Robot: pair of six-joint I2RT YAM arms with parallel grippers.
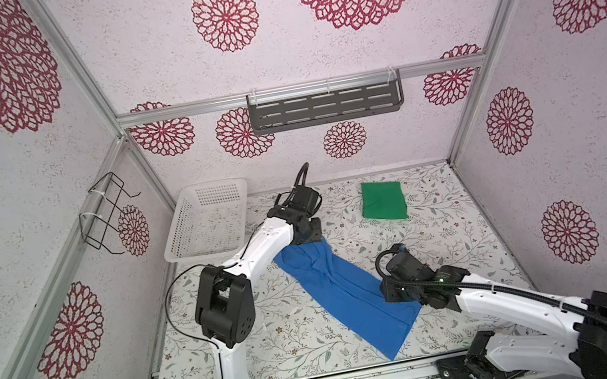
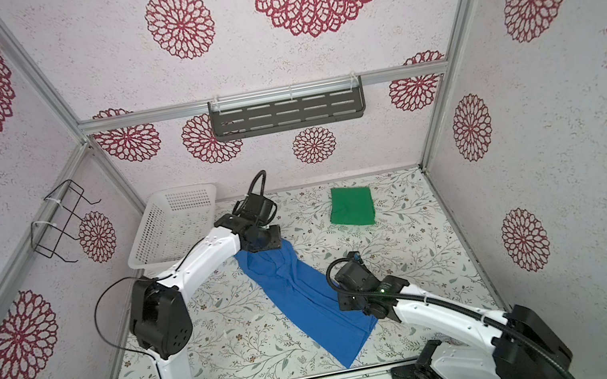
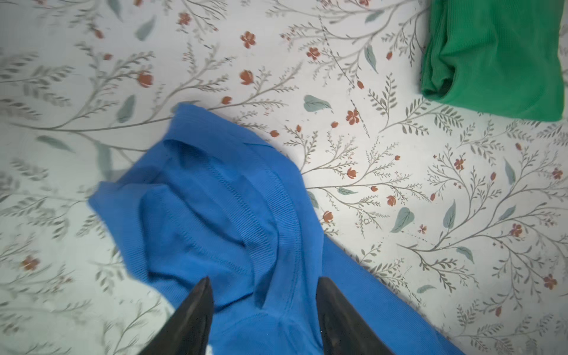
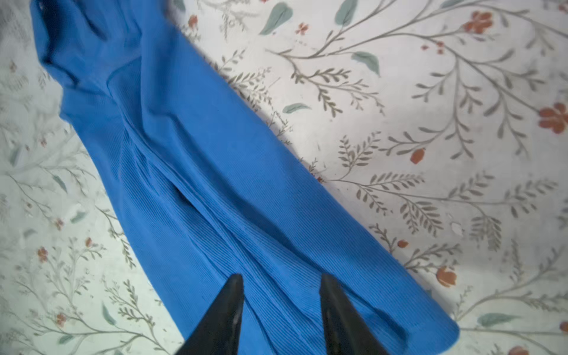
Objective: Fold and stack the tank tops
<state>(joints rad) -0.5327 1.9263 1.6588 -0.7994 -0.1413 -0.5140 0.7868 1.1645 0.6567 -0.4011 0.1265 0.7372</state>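
Item 1: blue tank top (image 1: 344, 288), a long narrow strip lying slantwise across the middle of your surface (image 1: 447, 224), with the strap end far and the hem end near the front edge.
Item 2: green tank top (image 1: 383, 200), folded to a compact square at far right, well apart from the blue one.
Item 3: your left claw (image 3: 263, 278), fingers spread and holding nothing, over the strap end.
Item 4: your right claw (image 4: 281, 276), fingers spread and holding nothing, over the hem end.
Item 5: white basket (image 1: 210, 219), far left corner.
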